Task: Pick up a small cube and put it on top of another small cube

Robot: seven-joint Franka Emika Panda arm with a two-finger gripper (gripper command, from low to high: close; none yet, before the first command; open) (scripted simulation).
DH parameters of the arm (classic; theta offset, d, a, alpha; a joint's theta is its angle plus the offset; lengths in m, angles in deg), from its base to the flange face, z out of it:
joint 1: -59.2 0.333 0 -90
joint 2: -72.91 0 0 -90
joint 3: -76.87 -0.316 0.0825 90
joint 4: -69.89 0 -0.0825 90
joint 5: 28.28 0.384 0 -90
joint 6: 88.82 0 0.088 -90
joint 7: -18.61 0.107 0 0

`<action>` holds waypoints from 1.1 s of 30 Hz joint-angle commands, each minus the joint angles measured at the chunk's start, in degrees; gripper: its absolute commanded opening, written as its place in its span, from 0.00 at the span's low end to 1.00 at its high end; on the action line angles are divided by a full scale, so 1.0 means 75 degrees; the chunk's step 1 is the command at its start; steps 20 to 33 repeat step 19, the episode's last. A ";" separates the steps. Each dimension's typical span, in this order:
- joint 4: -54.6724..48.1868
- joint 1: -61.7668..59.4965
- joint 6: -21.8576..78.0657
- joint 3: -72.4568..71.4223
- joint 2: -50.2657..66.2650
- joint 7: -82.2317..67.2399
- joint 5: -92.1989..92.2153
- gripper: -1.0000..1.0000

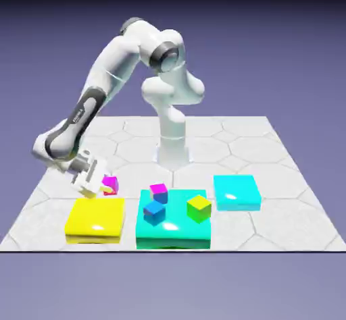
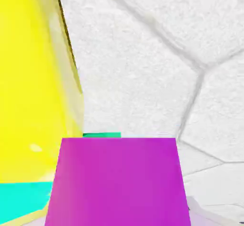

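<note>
Arm: white, rising from its base (image 1: pixel 173 155), bending over toward the exterior view's left and reaching down to the pincer.
Pincer (image 1: pixel 107 188): tilting, and pinching the magenta cube between its two fingers; whether it is holding the cube clear of the counter, I cannot tell.
Yellow slab (image 1: pixel 95 219): lying near the pincer, on the side toward the camera in the exterior view; in the hand view it is filling the left side.
Magenta cube (image 1: pixel 111 183): sitting in the pincer's grip, showing its magenta faces; in the hand view it is looming large at the bottom middle and covering most of the fingertips.
Green slab (image 1: pixel 174 233): lying to the pincer's right in the exterior view, beyond the yellow slab, and carrying three cubes.
Blue cube (image 1: pixel 155 211): resting on the green slab's left part, to the right of the pincer and closer to the camera.
Magenta-topped cube (image 1: pixel 159 193): showing darker sides, standing right of the pincer, just behind the blue cube, toward the green slab's far edge.
Yellow-green cube (image 1: pixel 199 208): sitting farther right of the pincer, on the green slab's right part.
Cyan slab (image 1: pixel 236 192): lying well apart from the pincer, farthest right among the blocks.
Counter (image 1: pixel 290 221): spreading pale and crack-patterned beneath the pincer and around the slabs.
</note>
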 commanded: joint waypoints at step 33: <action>0.0445 0.0052 -0.1176 -0.3004 -0.2088 0.1199 -0.1969 1.00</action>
